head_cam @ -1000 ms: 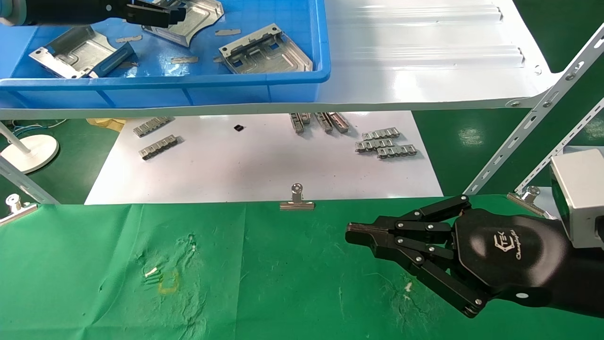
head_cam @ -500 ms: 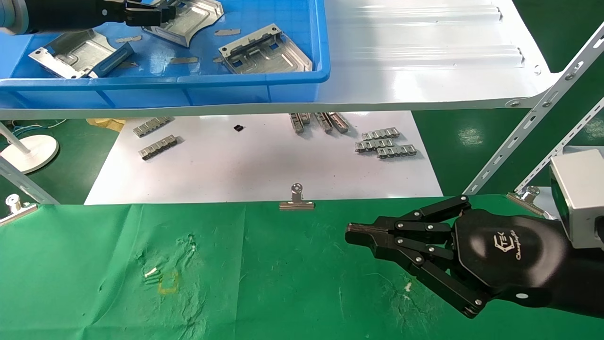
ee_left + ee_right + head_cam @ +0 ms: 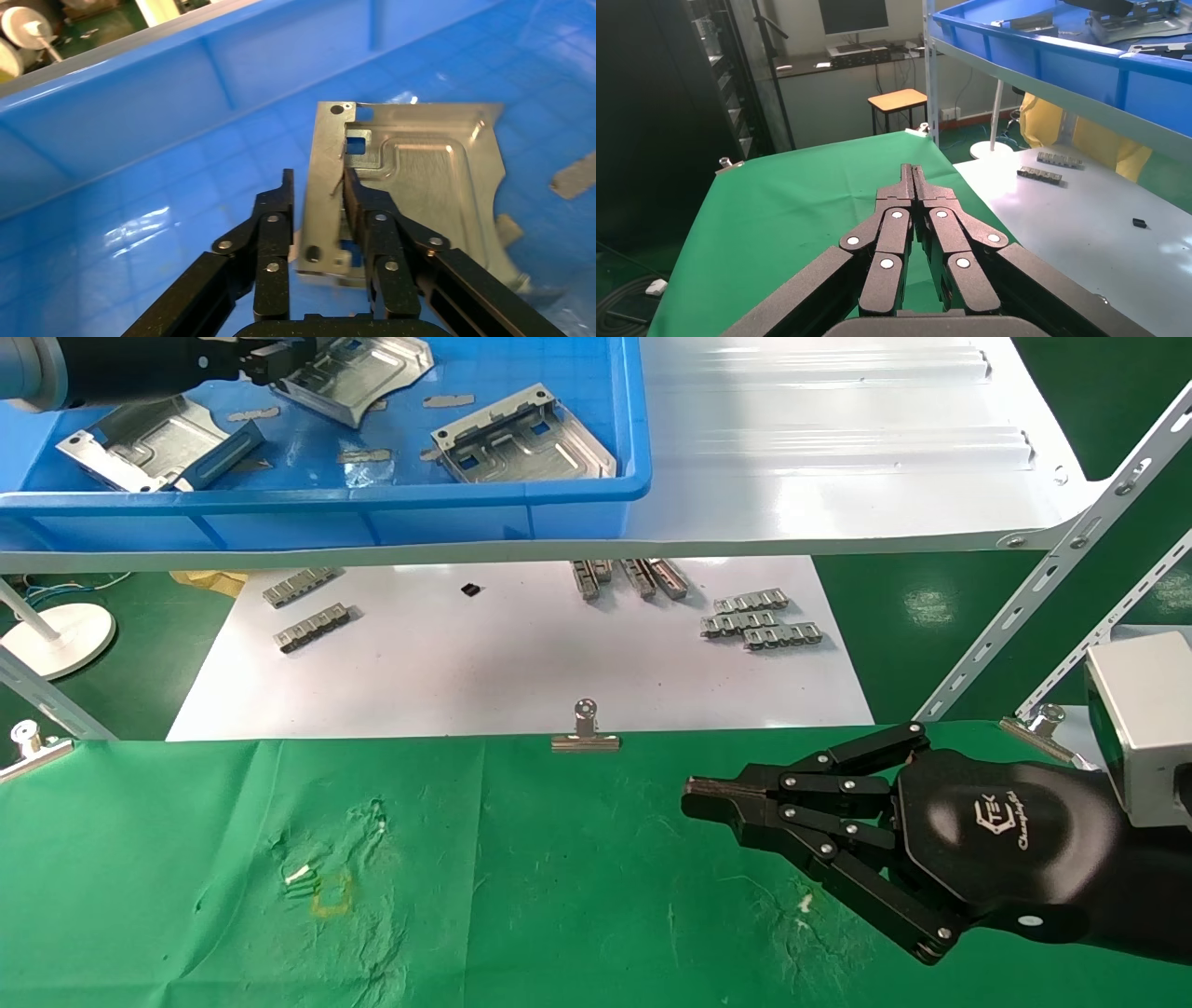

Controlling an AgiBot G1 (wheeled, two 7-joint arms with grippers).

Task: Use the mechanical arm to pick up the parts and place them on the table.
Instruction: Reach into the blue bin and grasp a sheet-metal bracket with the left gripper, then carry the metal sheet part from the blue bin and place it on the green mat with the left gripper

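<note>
Three silver-grey parts lie in a blue bin [image 3: 372, 491] on the shelf: one at the left [image 3: 149, 439], one at the right [image 3: 521, 435], one at the back [image 3: 358, 374]. My left gripper [image 3: 284, 356] is inside the bin, closing on an edge of the back part. In the left wrist view the left gripper [image 3: 318, 189] straddles the rim strip of that part [image 3: 422, 168], which rests on the bin floor. My right gripper [image 3: 694, 795] is shut and empty, well above the green table [image 3: 521, 896]; it also shows in the right wrist view [image 3: 912, 172].
The bin sits on a glossy white shelf [image 3: 838, 449] with slanted metal struts [image 3: 1024, 607] at the right. Below lies a white board [image 3: 521, 663] with grey link strips [image 3: 764, 621]. A binder clip [image 3: 585, 733] holds the table's far edge. A white lamp base [image 3: 56, 635] stands at the left.
My left gripper has drawn back to the left, and the back part has shifted and tilted with it. The right arm has not moved.
</note>
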